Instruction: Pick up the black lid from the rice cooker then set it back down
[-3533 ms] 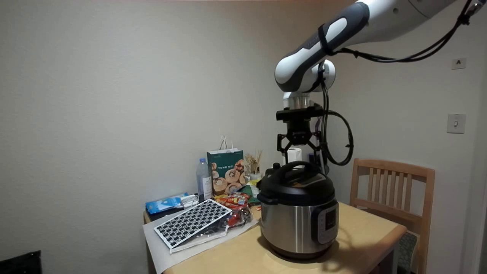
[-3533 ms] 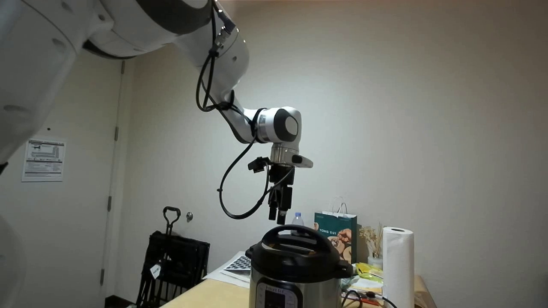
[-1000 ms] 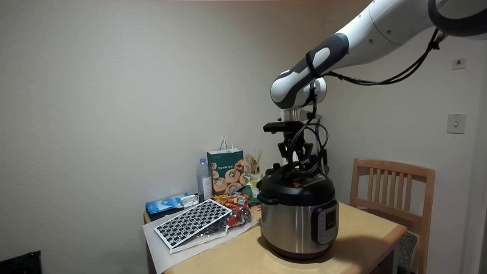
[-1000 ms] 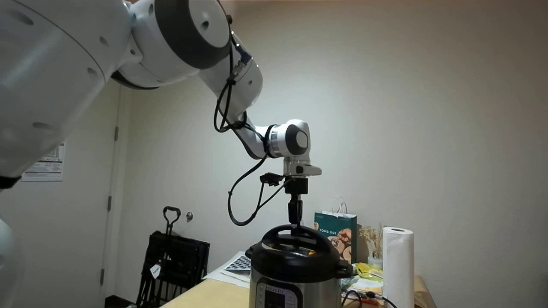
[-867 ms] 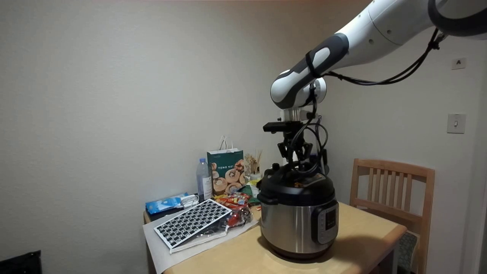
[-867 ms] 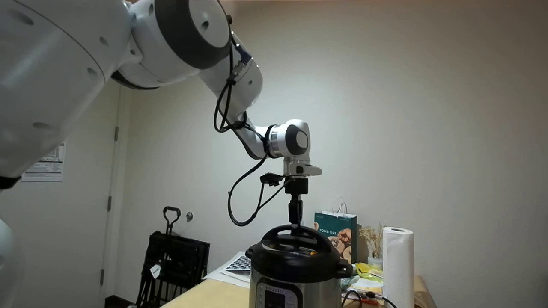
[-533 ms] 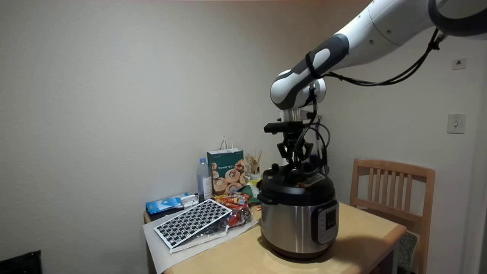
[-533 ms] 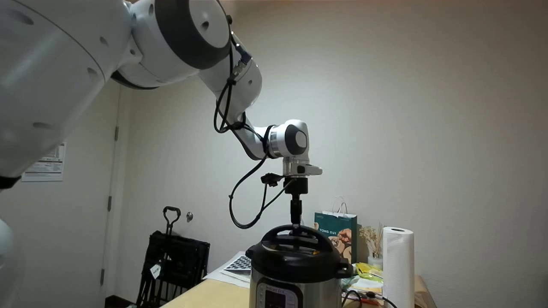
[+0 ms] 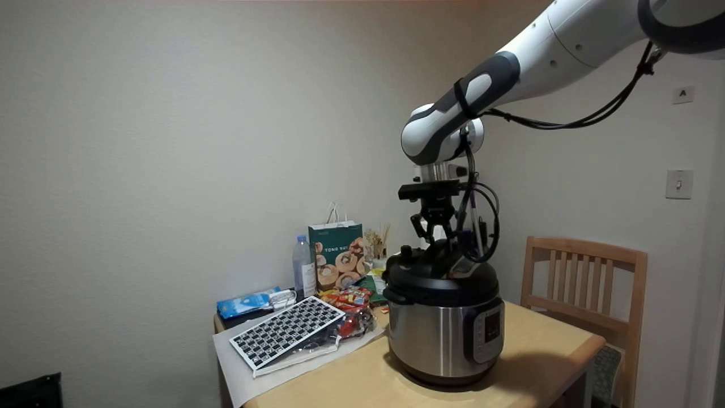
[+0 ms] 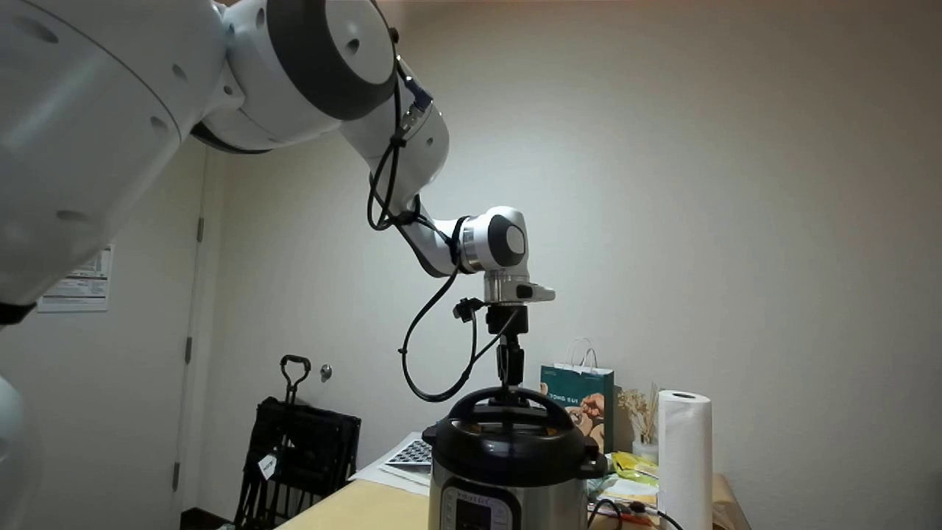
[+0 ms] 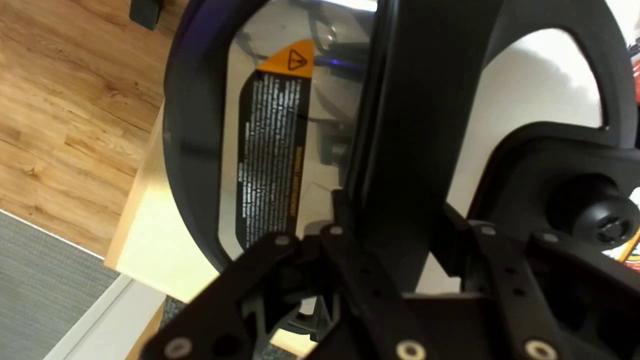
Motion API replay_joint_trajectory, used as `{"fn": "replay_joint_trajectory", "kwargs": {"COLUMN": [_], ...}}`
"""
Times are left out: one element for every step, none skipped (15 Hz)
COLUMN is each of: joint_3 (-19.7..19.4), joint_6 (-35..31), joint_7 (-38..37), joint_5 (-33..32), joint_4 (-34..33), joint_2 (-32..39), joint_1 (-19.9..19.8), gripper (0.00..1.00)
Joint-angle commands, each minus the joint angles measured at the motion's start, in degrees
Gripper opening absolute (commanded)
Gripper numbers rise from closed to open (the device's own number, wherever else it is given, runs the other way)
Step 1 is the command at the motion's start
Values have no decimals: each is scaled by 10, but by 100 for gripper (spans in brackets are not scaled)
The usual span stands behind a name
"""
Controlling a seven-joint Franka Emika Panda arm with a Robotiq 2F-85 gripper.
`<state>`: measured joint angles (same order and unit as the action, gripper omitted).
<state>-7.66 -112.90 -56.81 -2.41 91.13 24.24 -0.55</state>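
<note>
The black lid [image 10: 508, 450] sits level on the rice cooker [image 9: 427, 340], which has a shiny steel body and stands on the table. In the wrist view the lid's arched handle [image 11: 425, 100] runs between the fingers of my gripper [image 11: 395, 215]. One finger [image 11: 342, 207] lies along the handle's near-left side and the opposite finger [image 11: 450, 225] bears on its right side, so the jaws are shut on it. The handle crosses them at a slight slant. In both exterior views the fingertips are lost against the dark handle.
A paper towel roll [image 10: 684, 460] stands beside the cooker with cables [image 10: 607, 506] near it. A green paper bag [image 9: 337, 258], a bottle [image 9: 306, 269], snack packets [image 9: 351, 297] and a black-and-white grid panel [image 9: 288, 333] occupy the table's far side. A wooden chair [image 9: 586, 283] stands behind.
Since the oldest frames the gripper has come down onto the lid's handle and its jaws have drawn in. Over the last second the wrist has turned. The lid has turned a little with it; the cooker stays put.
</note>
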Motion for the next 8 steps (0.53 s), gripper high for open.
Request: {"fn": "replay_joint_trajectory", "kwargs": {"joint_3": [1,-1,-1,-1,-1,-1,0,-1], "joint_6": [-5,3,3,3,3,3,-19,-35], "joint_7": [22,4,4,4,4,4,25,53], "joint_5": [18,5,8,9,9,9,1,-12], "joint_4": [18,-1,-1,-1,-1,-1,2,0], "joint_2": [-17,0,0,0,0,0,1,6], "joint_1": [-12,0,-1,-2,-2,-2,-4,-7], "gripper": [14,39,39,39,39,14,14,14]}}
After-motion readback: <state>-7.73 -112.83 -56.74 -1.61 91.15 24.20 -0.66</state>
